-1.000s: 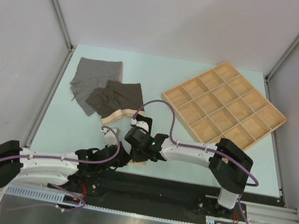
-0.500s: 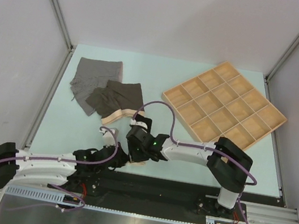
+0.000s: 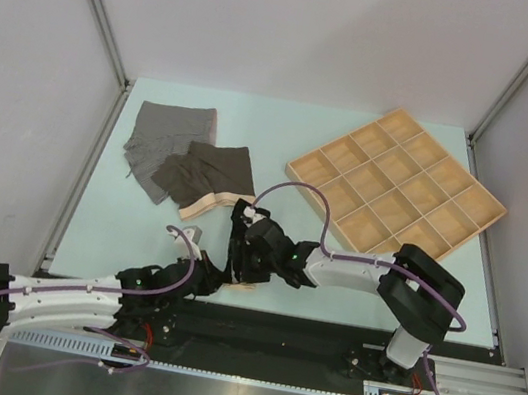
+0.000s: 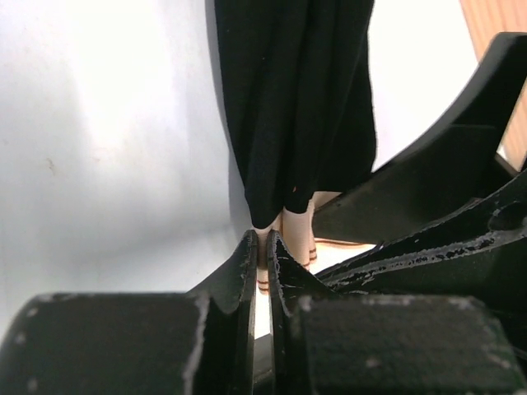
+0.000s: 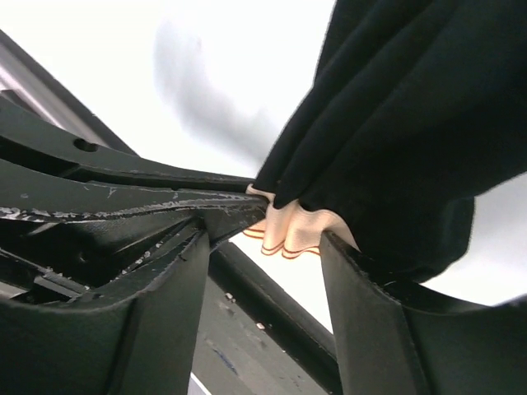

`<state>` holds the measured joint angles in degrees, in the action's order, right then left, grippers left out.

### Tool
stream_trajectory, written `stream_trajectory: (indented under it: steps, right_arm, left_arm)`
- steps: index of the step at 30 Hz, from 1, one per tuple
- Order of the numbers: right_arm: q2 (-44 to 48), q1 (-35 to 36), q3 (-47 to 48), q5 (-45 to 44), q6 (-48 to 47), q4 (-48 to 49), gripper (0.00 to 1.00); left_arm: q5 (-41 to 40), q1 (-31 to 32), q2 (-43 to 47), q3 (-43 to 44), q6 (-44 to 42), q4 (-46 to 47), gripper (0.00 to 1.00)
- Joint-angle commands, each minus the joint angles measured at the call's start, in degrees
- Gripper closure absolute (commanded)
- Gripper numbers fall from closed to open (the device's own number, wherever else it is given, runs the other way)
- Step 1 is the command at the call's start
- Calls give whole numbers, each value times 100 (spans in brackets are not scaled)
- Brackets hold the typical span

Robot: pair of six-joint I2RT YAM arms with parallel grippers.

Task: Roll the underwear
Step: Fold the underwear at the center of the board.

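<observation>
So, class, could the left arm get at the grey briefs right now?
Probably not freely: the left gripper is shut on the black briefs. Otherwise nothing upright blocks the way to the grey briefs.

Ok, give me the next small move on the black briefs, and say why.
Probably back the right fingers off the cloth. They stand apart on either side of the bunched peach waistband of the black briefs, gripping nothing, while the left fingers pinch that waistband, so the left side alone seems to hold it.
</observation>
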<state>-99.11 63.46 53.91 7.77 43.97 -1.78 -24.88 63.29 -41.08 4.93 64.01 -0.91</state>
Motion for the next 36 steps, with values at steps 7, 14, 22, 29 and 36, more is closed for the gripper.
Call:
stream_trajectory:
  steps: [7, 14, 22, 29, 36]
  right_arm:
    - [366, -132, -170, 322, 121, 556, 33]
    - [997, -272, -214, 357, 69, 399, 29]
    - [1816, -747, -600, -39, 95, -349, 29]
    - [1896, -1064, -1321, -135, 323, -376, 50]
    - [1623, -897, -1453, -39, 472, -16, 59]
  left_arm:
    - [-140, -36, 109, 8, -11, 126, 92]
    - [-148, -36, 39, 78, 15, 135, 93]
    - [-183, -36, 100, 70, 33, -94, 94]
    - [-183, -36, 65, 87, 33, -94, 94]
    - [-175, -36, 4, 122, -2, -94, 94]
